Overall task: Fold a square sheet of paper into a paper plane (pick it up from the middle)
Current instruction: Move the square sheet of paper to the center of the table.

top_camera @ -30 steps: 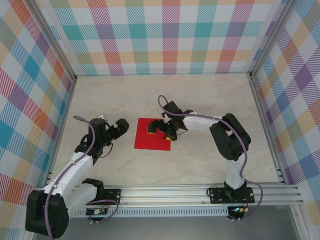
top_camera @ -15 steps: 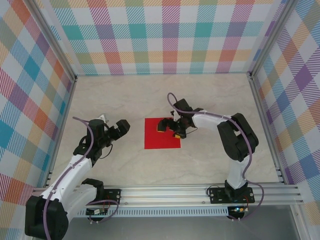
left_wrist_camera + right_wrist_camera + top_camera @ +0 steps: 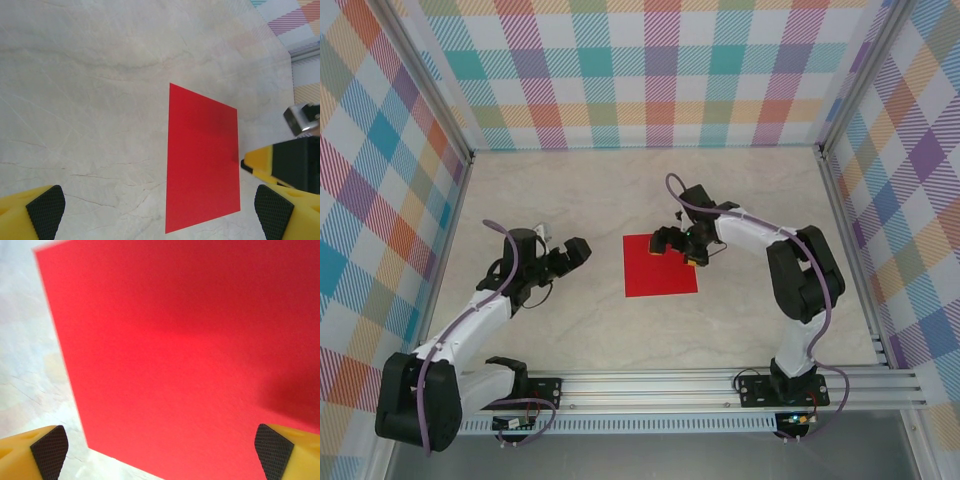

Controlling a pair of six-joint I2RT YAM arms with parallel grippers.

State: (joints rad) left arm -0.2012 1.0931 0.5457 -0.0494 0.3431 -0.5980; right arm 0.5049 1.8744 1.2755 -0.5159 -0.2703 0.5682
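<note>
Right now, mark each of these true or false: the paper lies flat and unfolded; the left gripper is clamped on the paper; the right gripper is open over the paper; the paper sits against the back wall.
1. The square sheet of paper lies flat and unfolded on the table. True.
2. The left gripper is clamped on the sheet. False: it is open and off to the sheet's left, apart from it.
3. The right gripper is open over the sheet, near its far edge. True.
4. The sheet sits against the back wall. False: it lies mid-table, between the two grippers.
</note>
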